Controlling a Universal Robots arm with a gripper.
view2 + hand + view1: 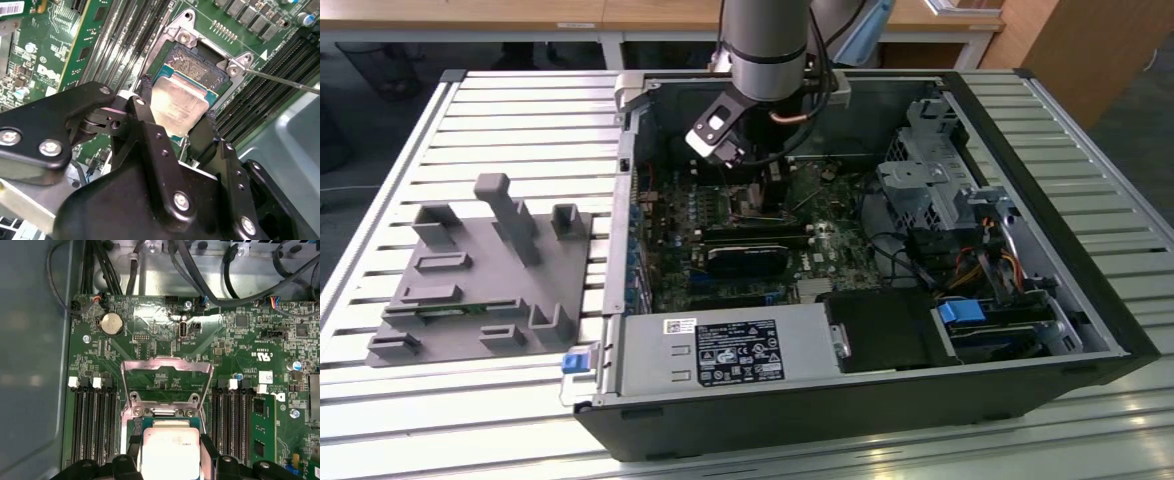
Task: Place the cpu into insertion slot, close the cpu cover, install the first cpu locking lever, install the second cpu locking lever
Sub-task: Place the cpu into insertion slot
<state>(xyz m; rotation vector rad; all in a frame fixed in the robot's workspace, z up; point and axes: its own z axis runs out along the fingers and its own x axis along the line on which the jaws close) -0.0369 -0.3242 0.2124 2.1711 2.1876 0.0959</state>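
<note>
The jaws hold the cpu (pixel 171 452) at the insertion slot (pixel 165 414), cover (pixel 167 364) raised

Second wrist view: tool (pixel 177 100) body covers the near part of cpu (pixel 181 104) and much of insertion slot (pixel 197 65); thin lever (pixel 280 80) runs out past the picture's edge. First wrist view: cpu and tool fingers (pixel 134 451) clipped by the edge, slot beneath cpu hidden. Exterior view: arm (pixel 767 45) cut off at top, blocks the slot area; desk (pixel 520 120) cut off at the sides.
</note>
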